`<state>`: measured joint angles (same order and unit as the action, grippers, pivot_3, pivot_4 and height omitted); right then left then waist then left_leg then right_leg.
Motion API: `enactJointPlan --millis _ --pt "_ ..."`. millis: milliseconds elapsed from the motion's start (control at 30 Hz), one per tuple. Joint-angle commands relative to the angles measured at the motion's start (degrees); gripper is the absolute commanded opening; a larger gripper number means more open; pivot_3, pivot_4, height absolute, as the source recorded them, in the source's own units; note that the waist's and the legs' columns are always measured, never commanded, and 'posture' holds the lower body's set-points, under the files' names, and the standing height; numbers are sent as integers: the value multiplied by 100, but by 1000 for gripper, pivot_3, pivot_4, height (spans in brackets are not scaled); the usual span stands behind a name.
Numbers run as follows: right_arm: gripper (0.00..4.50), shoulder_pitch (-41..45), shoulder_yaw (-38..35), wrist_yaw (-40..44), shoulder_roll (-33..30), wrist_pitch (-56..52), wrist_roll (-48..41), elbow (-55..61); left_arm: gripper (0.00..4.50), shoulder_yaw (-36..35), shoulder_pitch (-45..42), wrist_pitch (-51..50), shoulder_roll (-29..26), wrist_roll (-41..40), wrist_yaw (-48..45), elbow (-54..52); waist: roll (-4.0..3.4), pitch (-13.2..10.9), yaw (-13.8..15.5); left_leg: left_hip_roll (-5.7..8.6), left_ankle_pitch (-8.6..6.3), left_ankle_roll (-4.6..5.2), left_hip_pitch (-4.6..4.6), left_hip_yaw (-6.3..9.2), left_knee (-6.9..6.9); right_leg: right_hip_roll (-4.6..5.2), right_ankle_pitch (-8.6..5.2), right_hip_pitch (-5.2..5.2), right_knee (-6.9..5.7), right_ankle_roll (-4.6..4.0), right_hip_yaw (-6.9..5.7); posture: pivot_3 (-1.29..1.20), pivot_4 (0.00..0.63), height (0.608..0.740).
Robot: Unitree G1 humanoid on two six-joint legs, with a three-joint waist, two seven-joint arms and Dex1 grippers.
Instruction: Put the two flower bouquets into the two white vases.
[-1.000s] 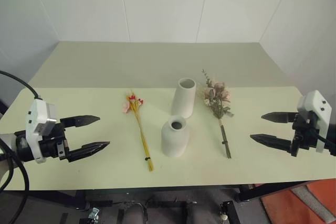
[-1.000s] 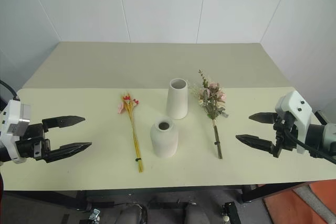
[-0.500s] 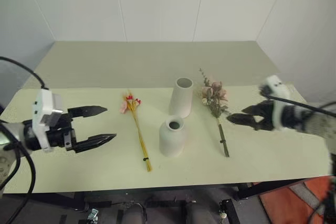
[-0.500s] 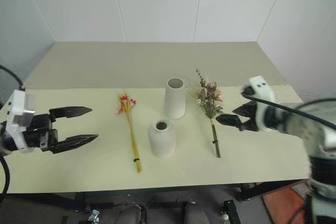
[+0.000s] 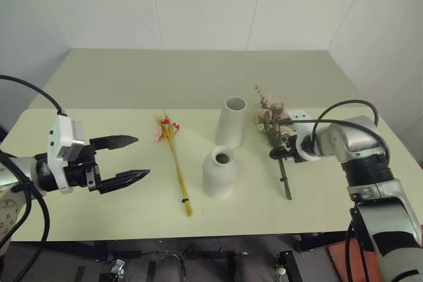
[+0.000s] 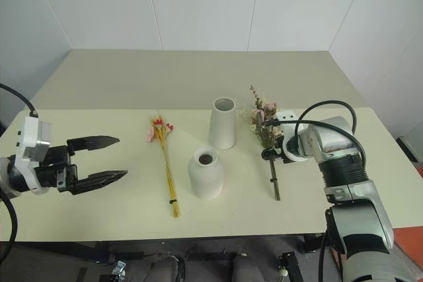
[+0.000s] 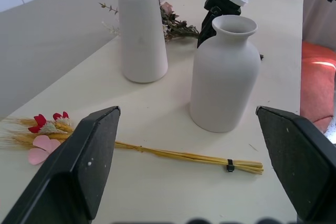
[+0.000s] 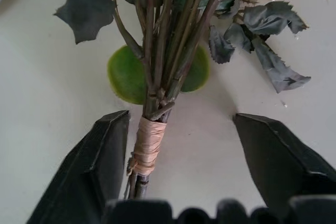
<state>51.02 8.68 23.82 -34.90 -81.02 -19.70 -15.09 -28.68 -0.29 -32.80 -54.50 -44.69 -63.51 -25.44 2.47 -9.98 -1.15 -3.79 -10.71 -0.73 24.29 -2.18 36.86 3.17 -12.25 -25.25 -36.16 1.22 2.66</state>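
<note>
The bushy bouquet with pink roses [image 5: 273,123] lies right of the vases, its dark stem [image 5: 284,179] pointing toward the table's front edge. My right gripper [image 5: 278,154] points down at the stem just below the leaves. In the right wrist view its two fingers [image 8: 105,150] straddle the tape-wrapped stem [image 8: 147,145], open, with a gap on one side. The slim yellow-stalked bouquet [image 5: 173,156] lies left of the vases. Between the bouquets, the tall tapered vase [image 5: 231,122] stands behind the shorter round vase [image 5: 220,173]. At the left my left gripper [image 5: 143,156] hovers open, holding nothing.
The pale green table [image 5: 99,84] reaches back to white walls, with bare room behind the vases. Black cables loop beside both arms. An orange-red object [image 7: 317,77] lies beyond the table's right edge.
My right arm swung in from the table's right side and dropped onto the pink rose bouquet's stem, its gripper tipping downward and its fingers narrowing. The left gripper stayed about where it was.
</note>
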Motion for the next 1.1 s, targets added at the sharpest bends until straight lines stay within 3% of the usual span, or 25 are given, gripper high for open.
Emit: enactJointPlan --millis 33,133,233,400,467,600,767,1100 --pt "2305 113 -125 103 -24 78 29 187 4500 -311 96 38 -21 -111 51 -232 0 0 -2 0 0 0 -2 0 0 0 0 0 -3 0 0 0 150 740" --pt "1275 98 -336 66 -27 47 44 360 4500 -327 134 43 -28 -123 77 -252 -1 0 -1 -6 0 0 -3 0 0 -6 0 -1 -6 0 0 0 150 740" --pt "223 51 -1122 -388 215 88 97 822 4500 -309 77 54 -64 -114 50 -182 -1 0 3 -6 0 0 -1 0 0 -7 1 -3 -6 -1 0 0 150 740" --pt "205 -147 -2662 -1394 1056 1413 162 1850 4500 -146 -158 122 -109 -62 -38 -2 -2 0 14 -7 0 0 4 3 0 -9 1 -6 -6 0 -1 0 150 740" --pt "205 -133 -2907 -1453 1313 2135 84 2046 4500 -99 -258 130 -115 -51 -61 72 -2 0 17 -7 0 0 4 3 0 -8 2 -5 -4 0 -1 0 150 740" --pt "205 291 -2840 -1050 1786 3628 -190 1954 4500 -24 -455 106 -127 -73 -97 234 -5 -1 -16 -7 0 0 3 2 0 -7 3 -2 -3 1 -1 0 150 740" --pt "205 805 -2476 -746 2185 4728 -226 1527 4500 28 -535 145 -157 -1 -179 322 -6 -1 -150 -12 1 0 -4 5 0 -12 9 -4 -15 -10 0 0 150 740" --pt "205 1103 -1891 -517 2666 5523 -191 645 4500 -81 -417 128 -157 47 -202 245 -8 -2 -142 -12 1 0 1 4 -1 -10 17 -4 -10 -25 0 0 150 740"
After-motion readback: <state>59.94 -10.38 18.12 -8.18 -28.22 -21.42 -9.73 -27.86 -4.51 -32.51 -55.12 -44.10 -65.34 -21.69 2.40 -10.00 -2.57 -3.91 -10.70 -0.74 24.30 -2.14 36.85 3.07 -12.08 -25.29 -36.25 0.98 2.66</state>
